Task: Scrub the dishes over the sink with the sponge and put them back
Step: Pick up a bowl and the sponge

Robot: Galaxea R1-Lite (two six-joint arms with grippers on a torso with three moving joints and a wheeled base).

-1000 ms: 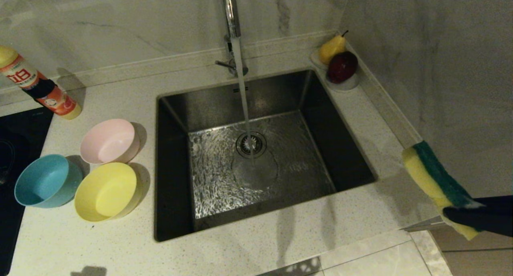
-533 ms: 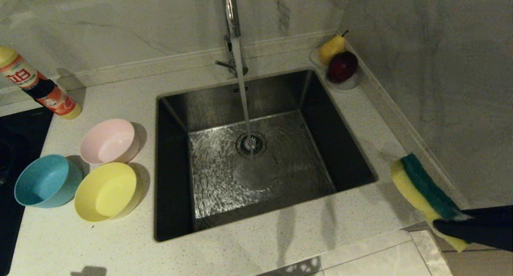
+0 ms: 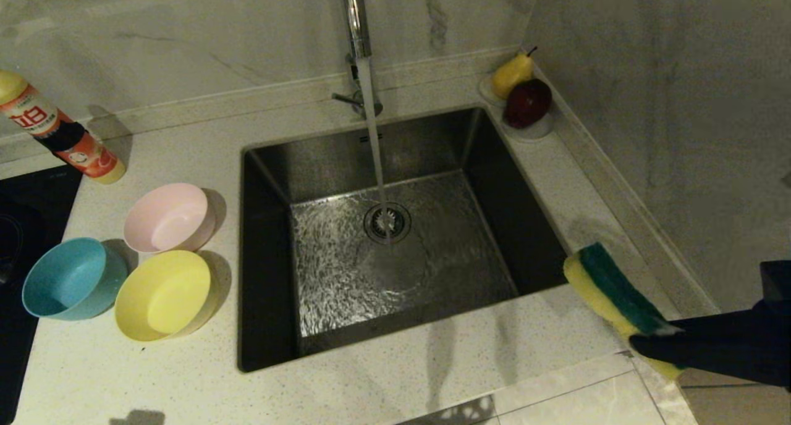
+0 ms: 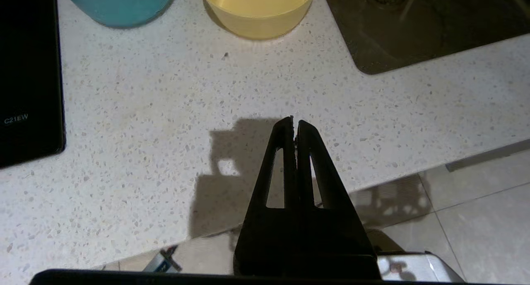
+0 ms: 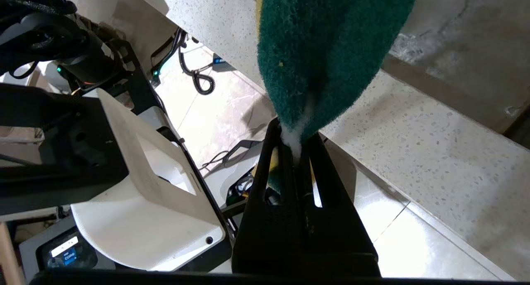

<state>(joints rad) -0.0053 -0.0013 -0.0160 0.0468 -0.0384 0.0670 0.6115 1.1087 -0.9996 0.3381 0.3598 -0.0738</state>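
Dim, yellowish light; soft shadows fall right of the bowls (image 3: 123, 264), glare on wet sink (image 3: 346, 270).

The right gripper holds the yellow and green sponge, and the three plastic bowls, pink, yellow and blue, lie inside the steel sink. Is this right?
Not entirely. The head view shows the pink bowl, yellow bowl and blue bowl standing on the counter left of the steel sink. The right gripper does hold the sponge.

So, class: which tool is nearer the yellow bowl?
Left. The left tool hovers over the counter just in front of the yellow bowl; the right tool is across the sink.
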